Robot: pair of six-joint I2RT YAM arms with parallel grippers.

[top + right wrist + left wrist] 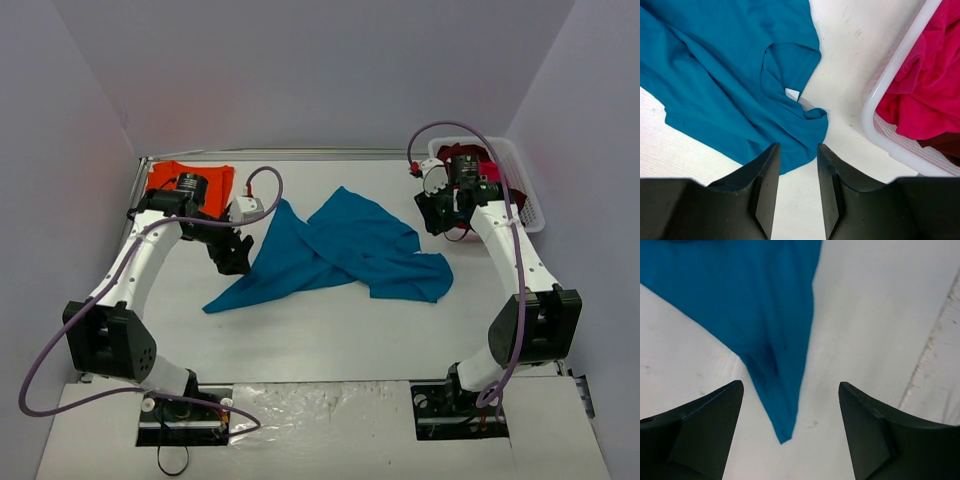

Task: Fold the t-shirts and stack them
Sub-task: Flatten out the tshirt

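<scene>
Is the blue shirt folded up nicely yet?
Not yet. The teal-blue t-shirt lies loose and rumpled on the table, its corners sticking out and one flap flopped over itself.

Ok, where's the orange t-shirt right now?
In the top view the orange t-shirt lies in the far left corner of the table, partly hidden by the left arm, well left of the teal-blue t-shirt.
</scene>
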